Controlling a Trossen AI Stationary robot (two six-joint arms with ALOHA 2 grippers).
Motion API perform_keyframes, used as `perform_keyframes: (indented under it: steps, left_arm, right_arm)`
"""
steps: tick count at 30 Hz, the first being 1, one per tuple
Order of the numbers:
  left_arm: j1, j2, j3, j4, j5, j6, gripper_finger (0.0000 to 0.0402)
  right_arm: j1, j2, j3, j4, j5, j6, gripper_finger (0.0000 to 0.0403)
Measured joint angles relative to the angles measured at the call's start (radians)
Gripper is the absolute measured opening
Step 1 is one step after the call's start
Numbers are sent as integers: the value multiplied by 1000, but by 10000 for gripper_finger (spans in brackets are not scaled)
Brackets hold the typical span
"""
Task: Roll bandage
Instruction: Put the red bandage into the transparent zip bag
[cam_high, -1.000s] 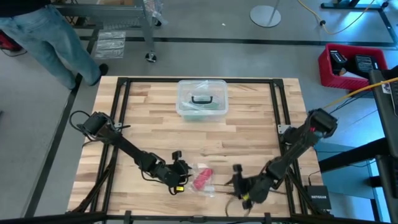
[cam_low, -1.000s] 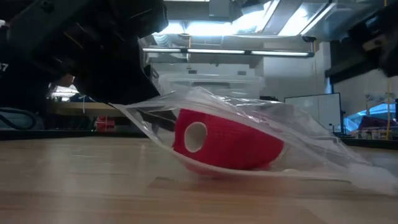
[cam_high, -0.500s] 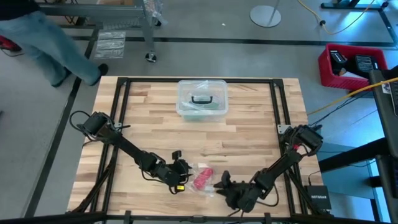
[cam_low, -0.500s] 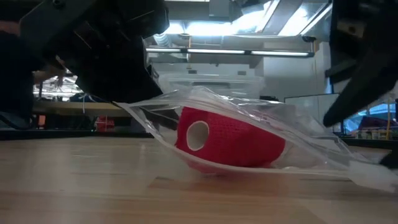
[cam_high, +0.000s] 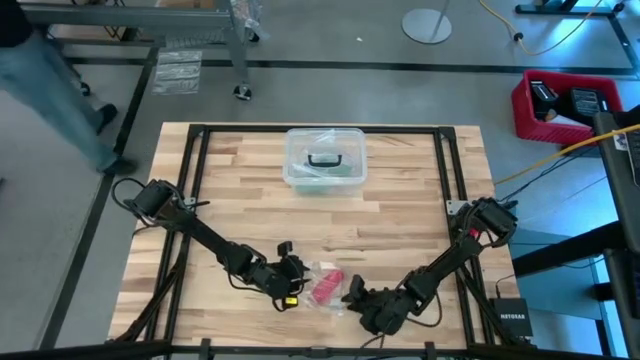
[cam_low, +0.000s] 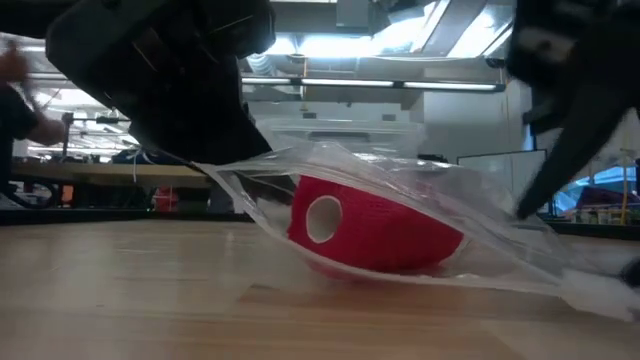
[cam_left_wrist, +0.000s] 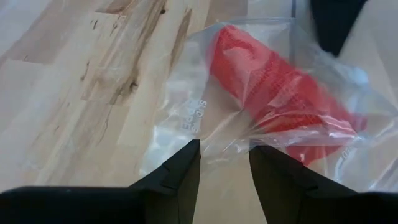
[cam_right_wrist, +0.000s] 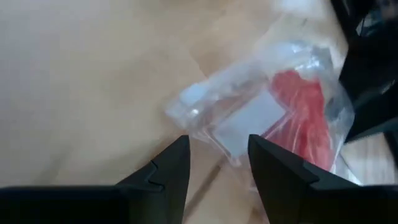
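Note:
The red bandage (cam_high: 327, 285) is a short rolled cylinder inside a small clear plastic bag (cam_high: 338, 298), which lies near the table's front edge. In the low view the roll (cam_low: 380, 235) rests on the wood, its hollow end facing me. The bag's left end (cam_low: 215, 172) stands raised and its right end (cam_low: 600, 290) lies flat. My left gripper (cam_left_wrist: 224, 158) is open at the bag's left end, with the bag's edge between its fingertips. My right gripper (cam_right_wrist: 214, 155) is open just short of the bag's sealed right end (cam_right_wrist: 193, 96). My left gripper has the bag's left edge (cam_left_wrist: 221, 146) lying between its spread fingertips, which come slanting down from the table's left. I cannot tell whether either finger touches the plastic. My right gripper touches nothing.
A clear plastic box with a black handle (cam_high: 324, 160) stands at the far middle of the table. Black frame rails (cam_high: 195, 180) run along the table's sides. A person (cam_high: 50, 70) is on the floor beyond the far left corner.
My right gripper has gone toward the table's left, from well right of the bag to right up against its sealed end, and now looms at the right of the low view. The person beyond the far left corner has walked on leftward.

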Motion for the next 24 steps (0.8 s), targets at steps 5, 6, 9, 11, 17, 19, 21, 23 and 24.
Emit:
perform_keyframes:
  steps: [5,6,9,11,17,19,21,23,24]
  left_arm:
    - [0,0,0,13,0,0,130]
    - [0,0,0,12,0,0,130]
    - [0,0,0,12,0,-2,130]
    - [0,0,0,12,0,-3,130]
    - [0,0,0,12,0,-2,130]
    - [-1,0,0,12,0,-1,130]
    - [-1,0,0,11,0,0,130]
    - [-1,0,0,11,1,-1,130]
    - [-1,0,0,11,1,-3,130]
  right_arm:
    - [-57,1,0,-1,-78,-53,166]
    - [-67,2,-1,-1,-81,-61,166]
    - [-91,2,-2,3,-110,-82,166]
    - [-97,2,-2,20,-119,-85,166]
    - [-88,2,-2,75,-194,-57,166]
    - [-82,4,11,57,-217,13,165]
    - [-83,2,37,16,-230,149,165]
    - [-83,-9,68,-59,-246,303,165]
    - [-82,-15,87,-100,-257,383,165]
